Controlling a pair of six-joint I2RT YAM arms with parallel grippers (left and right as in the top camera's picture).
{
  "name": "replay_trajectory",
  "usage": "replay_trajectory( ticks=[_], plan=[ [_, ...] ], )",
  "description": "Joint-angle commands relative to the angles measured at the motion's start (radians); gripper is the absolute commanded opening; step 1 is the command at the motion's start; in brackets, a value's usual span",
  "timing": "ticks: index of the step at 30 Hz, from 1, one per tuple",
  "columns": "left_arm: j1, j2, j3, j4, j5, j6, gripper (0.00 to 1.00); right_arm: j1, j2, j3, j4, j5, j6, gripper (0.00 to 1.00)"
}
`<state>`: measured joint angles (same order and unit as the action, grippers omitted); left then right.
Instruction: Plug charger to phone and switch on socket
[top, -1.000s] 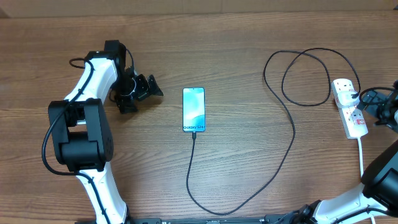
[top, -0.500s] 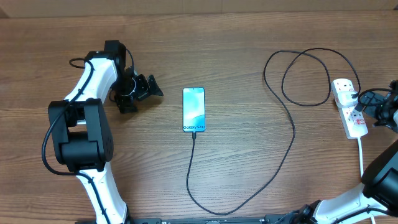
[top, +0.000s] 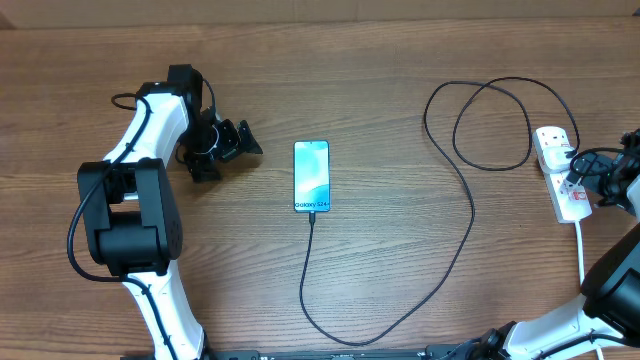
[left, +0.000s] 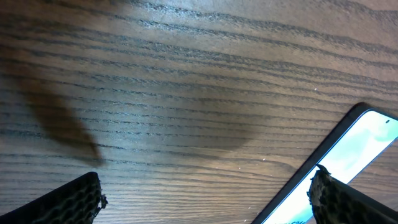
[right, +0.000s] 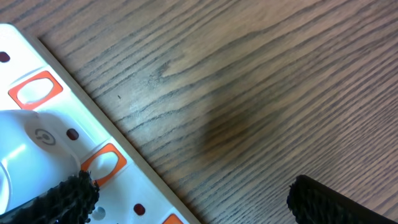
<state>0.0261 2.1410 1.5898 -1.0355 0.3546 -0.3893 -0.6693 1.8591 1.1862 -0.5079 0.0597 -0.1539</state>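
Observation:
The phone (top: 311, 176) lies flat at the table's middle, its light blue screen lit. The thin black charger cable (top: 470, 215) meets the phone's near edge, curves round the front and loops back to a white plug on the socket (top: 560, 190) at the far right. My left gripper (top: 236, 141) is open on the wood to the left of the phone, holding nothing. The left wrist view has the phone's corner (left: 368, 142) by its right finger. My right gripper (top: 584, 170) hovers open at the socket. The right wrist view shows the socket (right: 59, 127) and an orange switch (right: 103, 164).
The cable makes a wide double loop (top: 490, 125) on the table behind and left of the socket. The socket's white cord (top: 581, 250) runs toward the front edge. Wooden tabletop (top: 400, 80) lies all around.
My right gripper has stayed almost still over the socket. The left arm, phone and cable have not moved.

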Motion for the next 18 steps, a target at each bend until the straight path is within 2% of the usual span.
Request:
replay_trajectory(
  ticks=[1, 11, 18],
  plan=[
    [-0.006, -0.036, 0.008, 0.0, -0.008, 0.008, 1.0, -0.001, 0.009, -0.004, 0.016, 0.006, -0.012, 1.0],
    [-0.006, -0.036, 0.008, 0.001, -0.008, 0.008, 0.99, -0.001, 0.073, -0.004, 0.047, -0.024, -0.003, 1.0],
    [-0.006, -0.036, 0.008, 0.0, -0.008, 0.008, 0.99, -0.001, 0.087, -0.004, 0.062, -0.04, 0.114, 1.0]
  ],
)
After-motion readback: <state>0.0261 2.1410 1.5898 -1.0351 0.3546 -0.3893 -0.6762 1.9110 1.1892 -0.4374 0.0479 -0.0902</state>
